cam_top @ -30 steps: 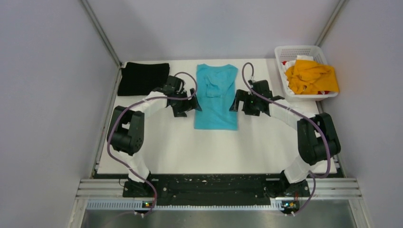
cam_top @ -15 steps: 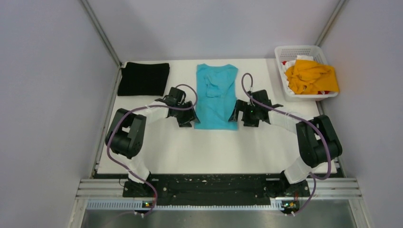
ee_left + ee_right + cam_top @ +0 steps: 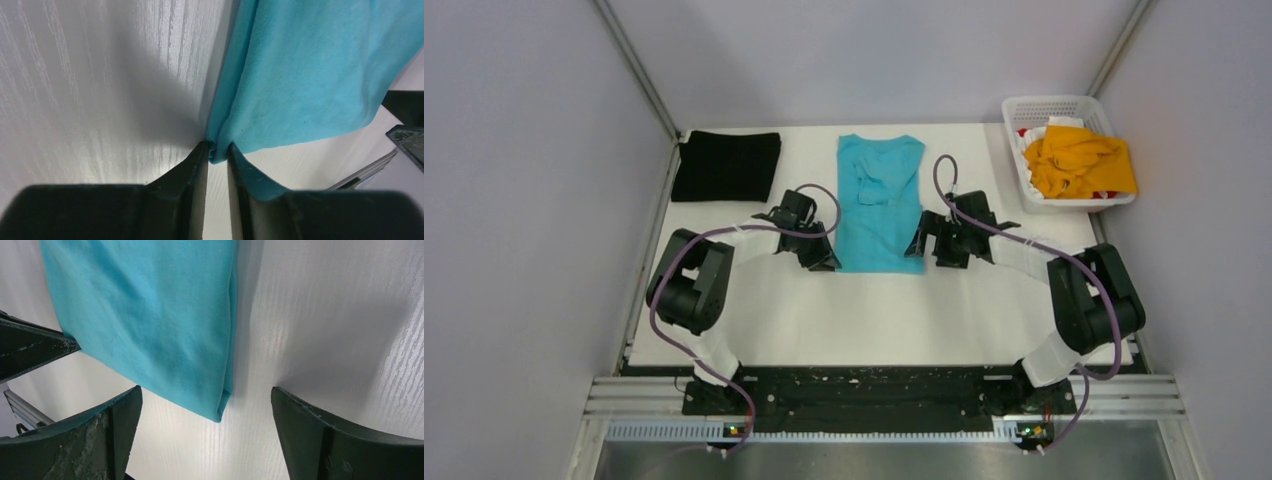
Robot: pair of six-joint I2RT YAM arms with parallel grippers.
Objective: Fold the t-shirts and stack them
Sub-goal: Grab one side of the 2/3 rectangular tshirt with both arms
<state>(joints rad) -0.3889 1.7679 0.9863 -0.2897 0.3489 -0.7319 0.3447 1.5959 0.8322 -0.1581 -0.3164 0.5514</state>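
A turquoise t-shirt (image 3: 879, 205) lies flat and lengthwise folded in the middle of the white table (image 3: 874, 310). My left gripper (image 3: 829, 262) sits at its near left corner, shut on a small bunch of the hem (image 3: 216, 152); the tips (image 3: 217, 147) pinch the cloth (image 3: 310, 75). My right gripper (image 3: 916, 245) is open at the near right corner. In the right wrist view its fingers (image 3: 206, 392) straddle that corner (image 3: 222, 407) without touching the cloth (image 3: 150, 315). A folded black t-shirt (image 3: 726, 165) lies at the far left. An orange-yellow t-shirt (image 3: 1079, 160) is heaped in the basket.
A white lattice basket (image 3: 1049, 103) stands at the far right corner of the table, with a bit of red showing under the orange cloth. Grey walls close in the table on the left, back and right.
Both grippers slid from the shirt's mid-sides toward me to its near corners. The left gripper's jaws closed on the hem corner; the right gripper stayed open.
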